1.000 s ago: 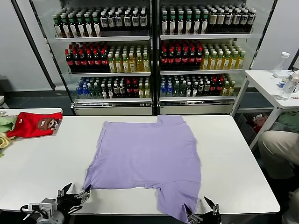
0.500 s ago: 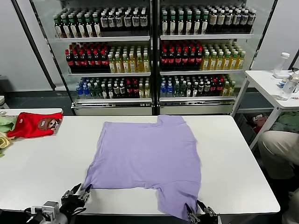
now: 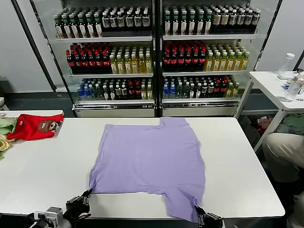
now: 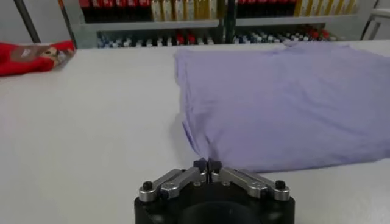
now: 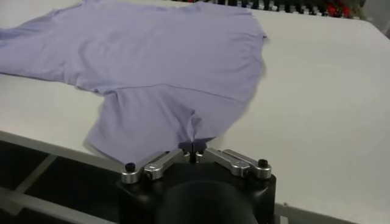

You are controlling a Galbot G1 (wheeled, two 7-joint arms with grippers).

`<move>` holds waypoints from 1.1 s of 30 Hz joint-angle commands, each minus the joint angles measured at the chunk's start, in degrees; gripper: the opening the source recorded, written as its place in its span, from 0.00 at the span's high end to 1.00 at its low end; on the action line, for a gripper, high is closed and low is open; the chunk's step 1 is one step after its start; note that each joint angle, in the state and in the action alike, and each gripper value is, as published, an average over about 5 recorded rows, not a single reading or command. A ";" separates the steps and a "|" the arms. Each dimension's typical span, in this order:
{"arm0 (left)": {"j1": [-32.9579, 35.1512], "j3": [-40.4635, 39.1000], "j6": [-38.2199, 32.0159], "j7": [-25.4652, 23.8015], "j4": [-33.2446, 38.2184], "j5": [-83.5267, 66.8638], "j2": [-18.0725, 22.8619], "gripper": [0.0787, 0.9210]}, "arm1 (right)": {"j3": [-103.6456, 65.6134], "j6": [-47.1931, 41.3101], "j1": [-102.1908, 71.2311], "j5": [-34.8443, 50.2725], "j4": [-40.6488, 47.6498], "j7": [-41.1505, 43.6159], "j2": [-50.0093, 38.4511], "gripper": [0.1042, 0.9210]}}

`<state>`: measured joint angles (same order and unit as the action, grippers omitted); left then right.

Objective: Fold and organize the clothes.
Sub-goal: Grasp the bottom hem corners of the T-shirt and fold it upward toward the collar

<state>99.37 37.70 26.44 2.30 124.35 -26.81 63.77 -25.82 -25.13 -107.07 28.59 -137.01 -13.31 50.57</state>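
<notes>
The clothes, a lavender T-shirt (image 3: 147,159), lies spread flat on the white table (image 3: 42,171), plain side up. My left gripper (image 3: 87,194) is at the table's near edge, shut on the shirt's near left corner; the left wrist view shows its tips (image 4: 208,164) pinching the T-shirt (image 4: 286,97) so the cloth puckers. My right gripper (image 3: 199,213) is shut on the edge of the near right sleeve, which hangs a little over the table's front edge. In the right wrist view the cloth of the T-shirt (image 5: 152,55) bunches into the closed tips (image 5: 192,146).
A red garment (image 3: 33,126) with a brown patch lies at the table's far left beside green and yellow cloths (image 3: 4,127). Drink-filled glass-door coolers (image 3: 156,57) stand behind. A white side table (image 3: 270,85) with bottles is at the right, and a seated person's leg (image 3: 285,152) is below it.
Both grippers went from open to shut, closing on the shirt's near left corner and near right sleeve edge. The shirt's near edge has shifted slightly.
</notes>
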 commanded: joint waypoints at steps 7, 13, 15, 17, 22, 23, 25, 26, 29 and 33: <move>17.37 2.05 -1.14 4.53 13.19 -1.78 -2.99 0.99 | -14.69 -0.01 -17.17 -0.37 -9.21 2.83 -0.24 0.99; 21.64 6.49 -1.15 5.40 16.37 -4.39 -2.63 0.99 | -15.94 0.30 -20.97 -2.20 -11.43 3.16 1.61 0.99; 20.81 8.27 -0.94 5.33 17.07 -5.87 -2.76 0.99 | -15.90 0.38 -19.81 -2.22 -11.92 3.10 1.64 0.99; 18.32 9.06 -0.78 4.99 16.12 -6.95 -3.36 0.99 | -15.14 0.50 -16.89 -2.22 -11.57 2.99 1.54 0.99; 6.46 7.01 -1.91 1.89 9.26 -8.78 -4.58 0.99 | -11.81 -1.14 -4.07 -0.52 -7.32 1.71 1.50 0.99; 3.77 6.33 -2.43 1.07 7.47 -8.91 -4.49 0.99 | -11.37 -1.74 -1.88 0.00 -6.62 1.56 1.43 0.99; -1.26 4.89 -3.19 -0.34 4.30 -9.01 -4.12 0.99 | -10.49 -2.95 2.21 0.85 -5.06 1.39 1.15 0.99; -3.23 3.98 -3.26 -0.76 3.07 -9.01 -3.87 0.99 | -10.05 -3.32 3.97 1.07 -4.20 1.34 1.00 0.99; -7.54 1.04 -2.84 -1.52 0.06 -8.80 -2.93 0.99 | -8.18 -4.29 9.25 1.39 -1.30 1.14 0.79 0.99; -11.30 -1.66 -2.13 -2.73 -2.92 -8.07 -1.55 0.99 | -4.22 -5.26 15.87 1.36 3.19 0.87 1.70 0.99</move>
<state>103.17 41.42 24.65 2.87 130.88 -34.00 60.86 -33.90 -28.61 -103.75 29.13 -139.52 -12.26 51.92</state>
